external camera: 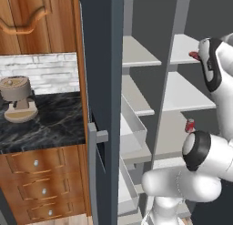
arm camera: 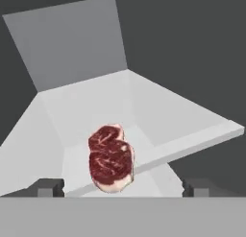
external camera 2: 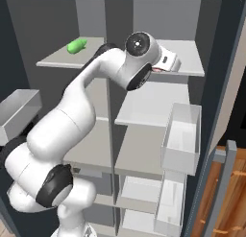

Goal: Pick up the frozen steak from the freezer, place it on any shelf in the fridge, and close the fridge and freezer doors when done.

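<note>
Lying on the fridge shelf edge, frozen steak sits btwn the spread fingers, untouched, long axis pointing away.

This was a kitchen. A dark stone counter sat on wooden drawers with round knobs, and a wooden cupboard hung above a white brick wall. A small brown kitchen machine stood on the counter. Beside it was a tall grey fridge with pale shelves and open doors.
</note>
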